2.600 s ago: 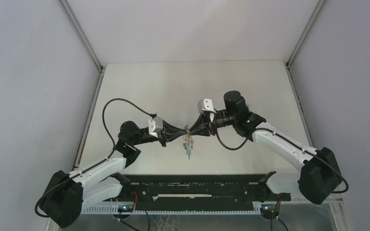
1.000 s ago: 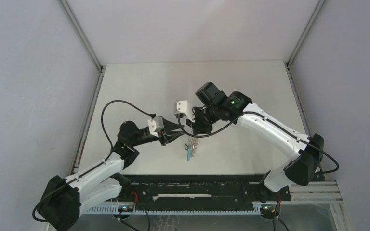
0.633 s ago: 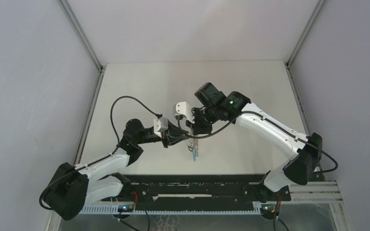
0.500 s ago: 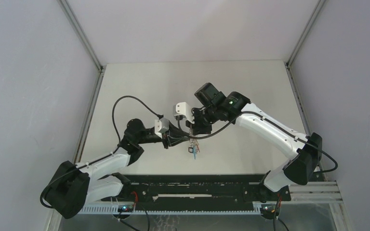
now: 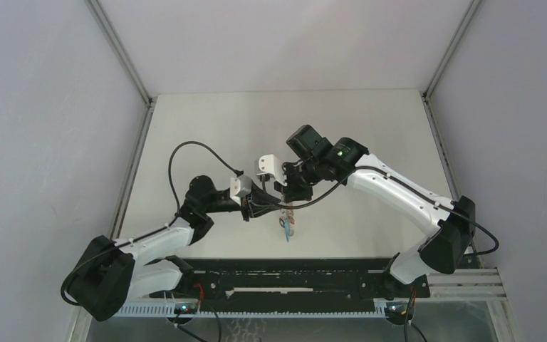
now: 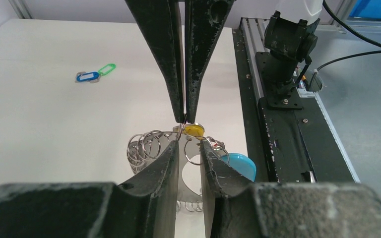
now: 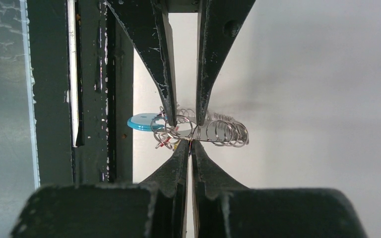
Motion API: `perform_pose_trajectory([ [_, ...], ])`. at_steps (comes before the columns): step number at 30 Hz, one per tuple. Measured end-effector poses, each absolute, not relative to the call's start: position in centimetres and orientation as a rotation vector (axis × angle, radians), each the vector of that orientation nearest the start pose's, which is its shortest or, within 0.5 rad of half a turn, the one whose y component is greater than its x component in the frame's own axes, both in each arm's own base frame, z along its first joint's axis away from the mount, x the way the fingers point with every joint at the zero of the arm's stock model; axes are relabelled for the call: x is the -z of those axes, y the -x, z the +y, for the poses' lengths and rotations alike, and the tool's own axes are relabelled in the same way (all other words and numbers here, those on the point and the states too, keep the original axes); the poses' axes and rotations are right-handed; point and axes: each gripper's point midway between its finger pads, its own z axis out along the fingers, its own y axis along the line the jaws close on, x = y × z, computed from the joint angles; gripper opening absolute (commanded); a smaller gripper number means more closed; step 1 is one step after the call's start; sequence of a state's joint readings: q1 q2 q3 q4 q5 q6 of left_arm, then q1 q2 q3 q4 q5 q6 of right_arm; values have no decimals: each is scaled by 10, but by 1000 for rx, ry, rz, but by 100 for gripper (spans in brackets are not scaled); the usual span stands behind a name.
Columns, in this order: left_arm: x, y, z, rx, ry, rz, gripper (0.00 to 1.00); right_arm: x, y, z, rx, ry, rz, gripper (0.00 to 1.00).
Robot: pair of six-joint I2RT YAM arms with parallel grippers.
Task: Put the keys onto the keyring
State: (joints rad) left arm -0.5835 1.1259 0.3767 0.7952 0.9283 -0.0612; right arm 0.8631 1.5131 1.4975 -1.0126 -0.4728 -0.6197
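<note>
The keyring (image 6: 146, 147), a grey metal ring hung with small wire rings, a cyan piece (image 6: 239, 164) (image 5: 286, 225) and red bits (image 7: 162, 142), hangs above the table between both grippers. My right gripper (image 7: 189, 143) is shut on its thin edge (image 6: 183, 117), and the yellow key (image 6: 195, 130) sits right at those tips. My left gripper (image 6: 189, 145) has its jaws close together, with one small wire ring of the keyring spanning the gap. The blue key (image 6: 86, 77) and green key (image 6: 107, 68) lie joined on the table, far from both grippers.
A black rail (image 5: 292, 274) with the arm bases runs along the near edge, just below the hanging bundle (image 6: 283, 124). White walls with metal posts (image 5: 117, 50) close in the table on three sides.
The left arm has reached right to the keyring and its jaws are now slightly open. The right arm swung round earlier and now holds still, and the bundle has shifted slightly right.
</note>
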Motion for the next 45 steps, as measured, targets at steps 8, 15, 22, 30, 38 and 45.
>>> perform_pose_trajectory([
  [8, -198, -179, -287, 1189, -1127, 1232, 26, -209, -179, 303, -712, 1874, 1767, 0],
  [15, -194, -183, -287, 1168, -1115, 1258, 26, -209, -179, 305, -718, 1874, 1759, 0],
  [22, -193, -180, -286, 1166, -1130, 1255, 21, -207, -177, 307, -737, 1876, 1752, 0],
  [30, -193, -175, -289, 1182, -1147, 1248, 15, -208, -177, 308, -745, 1876, 1746, 0],
  [38, -199, -175, -291, 1178, -1162, 1223, 0, -208, -176, 308, -751, 1878, 1743, 0],
  [45, -197, -174, -291, 1179, -1165, 1234, 0, -206, -176, 307, -747, 1835, 1737, 18],
])
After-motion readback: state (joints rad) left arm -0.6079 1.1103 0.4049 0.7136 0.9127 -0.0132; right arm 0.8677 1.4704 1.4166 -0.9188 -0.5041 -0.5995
